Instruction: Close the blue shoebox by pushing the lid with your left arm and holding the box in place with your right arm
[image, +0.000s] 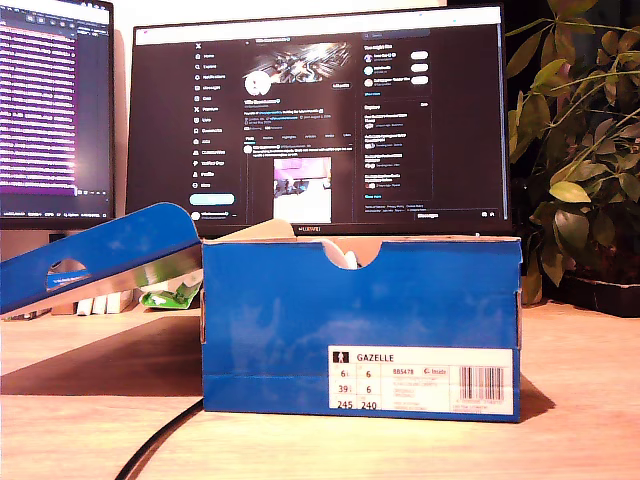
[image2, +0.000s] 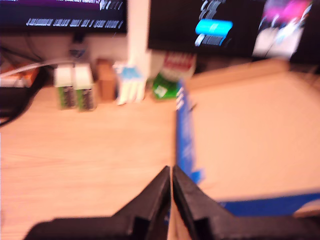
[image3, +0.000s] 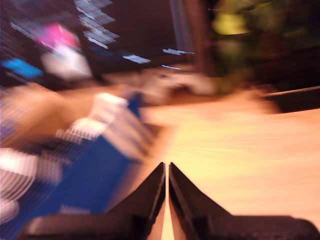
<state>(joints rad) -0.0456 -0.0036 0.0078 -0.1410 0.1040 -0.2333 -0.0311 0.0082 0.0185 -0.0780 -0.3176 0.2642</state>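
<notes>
Blue cardboard shoebox (image: 360, 325) stands mid-desk, its blue lid (image: 95, 255) hinged open toward the exterior view's left; my first gripper (image2: 171, 172) and my second gripper (image3: 166, 170), both pinched together, flank it, presumably poised to push and brace.

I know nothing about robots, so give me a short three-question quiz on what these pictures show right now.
1. True or false: the lid of the blue shoebox lies flat and shut on it.
2. Multiple choice: in the exterior view, the potted plant stands at A) the left, B) the right, C) the middle.
3. Fill in: the fingers of my first gripper and those of my second gripper are pressed ____.

Key: 1 false, it is tilted open; 2 B; 3 together.
</notes>
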